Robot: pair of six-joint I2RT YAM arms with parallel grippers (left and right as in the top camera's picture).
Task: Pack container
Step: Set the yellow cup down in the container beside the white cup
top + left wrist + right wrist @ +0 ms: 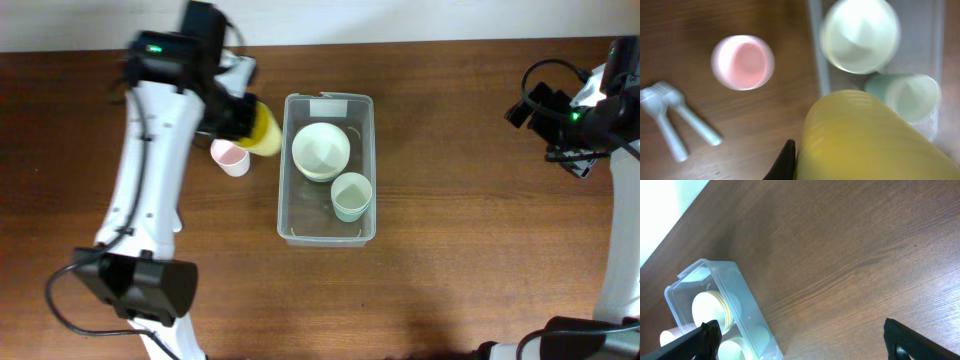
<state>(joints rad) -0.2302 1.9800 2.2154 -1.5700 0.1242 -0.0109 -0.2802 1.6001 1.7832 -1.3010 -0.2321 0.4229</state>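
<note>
The clear container [283,170] stands mid-table with a pale label [328,106] at its far end. Inside it are a cream bowl [321,150] and a pale green cup [351,196]. My left gripper [243,118] is shut on a yellow cup [264,131], held tilted just left of the container's far corner. In the left wrist view the yellow cup [865,140] fills the lower right, with one black finger [786,161] pressed to its side. A pink cup [230,157] stands upright on the table below it. At the far right, my right gripper [560,135] is open and holds nothing.
A white plastic spoon and fork lie on the wood left of the pink cup [742,62]. The right wrist view shows the container [747,305] far off to the left, with bare wood between the fingertips [702,339].
</note>
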